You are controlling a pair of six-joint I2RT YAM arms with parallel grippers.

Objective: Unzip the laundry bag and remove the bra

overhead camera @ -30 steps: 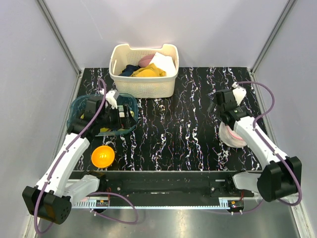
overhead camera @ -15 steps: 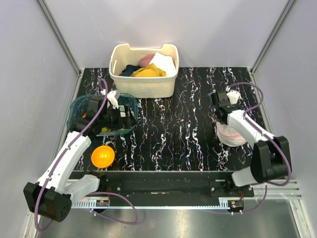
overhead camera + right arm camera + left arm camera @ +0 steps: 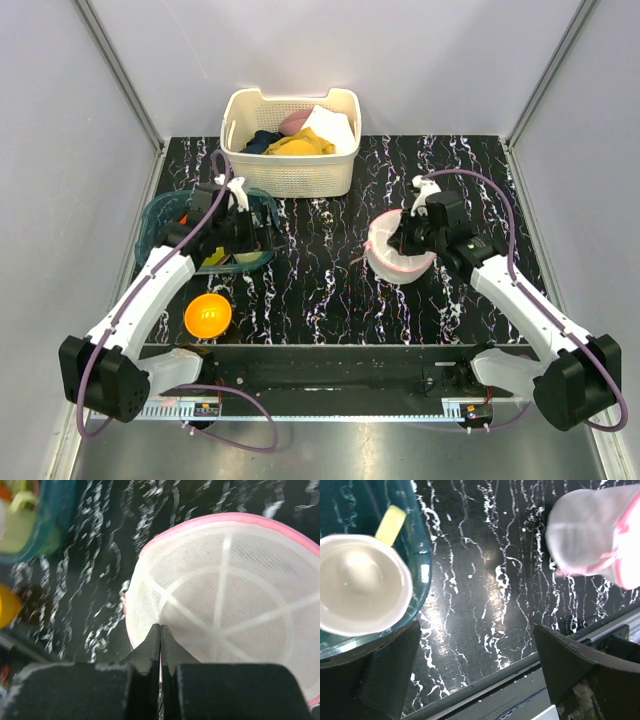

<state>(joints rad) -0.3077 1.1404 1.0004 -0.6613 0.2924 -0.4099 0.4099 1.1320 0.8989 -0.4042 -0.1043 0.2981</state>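
The laundry bag (image 3: 393, 250), a round white mesh case with a pink rim, sits tilted near the table's middle. It fills the right wrist view (image 3: 235, 595) and shows at the top right of the left wrist view (image 3: 592, 535). My right gripper (image 3: 410, 238) is shut on the bag's edge, and a pink sliver shows between its closed tips (image 3: 160, 628). Left of the bag, my left gripper (image 3: 250, 232) stands open (image 3: 476, 630) over bare table beside a teal bowl, holding nothing. The bra is hidden.
A white slatted basket (image 3: 290, 172) of clothes stands at the back centre. The teal bowl (image 3: 158, 218) on the left holds a white cup (image 3: 360, 590) and small items. An orange bowl (image 3: 208, 316) lies near the front left edge.
My right gripper has shut on the bag and carried it from the right side of the table to the middle. The left gripper has edged slightly right, still open.
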